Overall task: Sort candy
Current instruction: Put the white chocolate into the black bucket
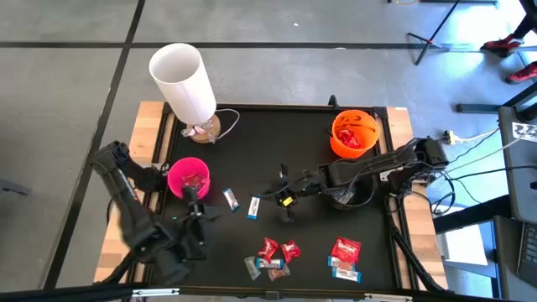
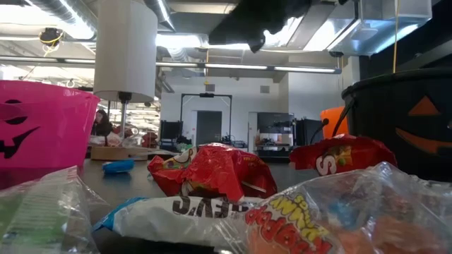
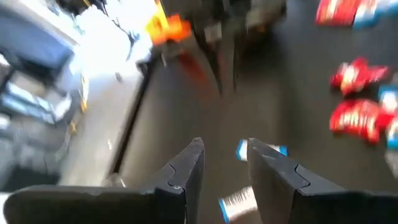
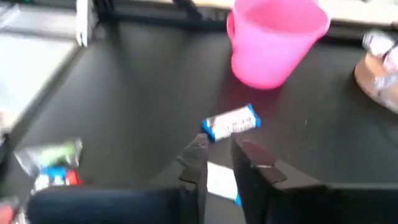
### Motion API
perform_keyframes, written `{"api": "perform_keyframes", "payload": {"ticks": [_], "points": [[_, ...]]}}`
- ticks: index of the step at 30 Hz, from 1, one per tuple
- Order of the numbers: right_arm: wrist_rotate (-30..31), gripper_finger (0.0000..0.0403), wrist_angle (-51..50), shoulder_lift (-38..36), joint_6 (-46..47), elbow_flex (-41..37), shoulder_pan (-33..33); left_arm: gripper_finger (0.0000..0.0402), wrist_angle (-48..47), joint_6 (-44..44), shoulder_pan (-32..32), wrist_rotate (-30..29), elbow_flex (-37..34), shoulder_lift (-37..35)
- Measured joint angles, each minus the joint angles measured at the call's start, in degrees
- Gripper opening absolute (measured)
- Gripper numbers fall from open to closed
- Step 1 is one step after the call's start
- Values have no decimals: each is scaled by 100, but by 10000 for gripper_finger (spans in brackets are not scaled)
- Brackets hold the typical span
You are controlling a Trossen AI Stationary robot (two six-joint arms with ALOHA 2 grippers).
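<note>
Mat (image 1: 252, 134): black, covers the table; everything below is placed from the pink bowl.
Lamp (image 1: 183, 80): white shade, just behind the pink bowl.
Black bowl (image 1: 352, 195): far across the mat, under the right arm; contents hidden.
Orange bowl (image 1: 353, 134): far across, toward the back; red candy inside.
Pink bowl (image 1: 189, 178): red candy inside.
Left gripper (image 1: 196, 214): just in front of the pink bowl, fingers apart, empty.
Right gripper (image 1: 281, 193): mid-mat, fingers slightly parted, empty.
Candy (image 1: 277, 256): two blue-and-white pieces (image 1: 231, 199) just beside the pink bowl; red and mixed piles toward the front.
</note>
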Motion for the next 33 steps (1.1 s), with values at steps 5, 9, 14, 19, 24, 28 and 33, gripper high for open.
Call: {"api": "perform_keyframes", "payload": {"ticks": [5,9,14,19,24,28,33], "points": [[112,117,-256,-43,-12,1,0,112,1369,321,726,1221,-1283,7],[199,134,-348,-79,-12,2,0,112,2978,970,1315,2218,-2216,15],[199,135,-565,-77,-3,2,2,112,3559,1095,2037,2786,-3012,15],[199,134,-761,-77,8,0,2,130,4220,1218,2613,3352,-3452,22],[199,134,-825,-77,10,1,2,183,4697,1491,2775,3536,-3546,42],[199,134,-834,-77,10,1,2,215,4671,1350,2832,3490,-3656,42],[199,134,-832,-77,12,2,2,222,4678,832,2872,3477,-4003,42]]}}
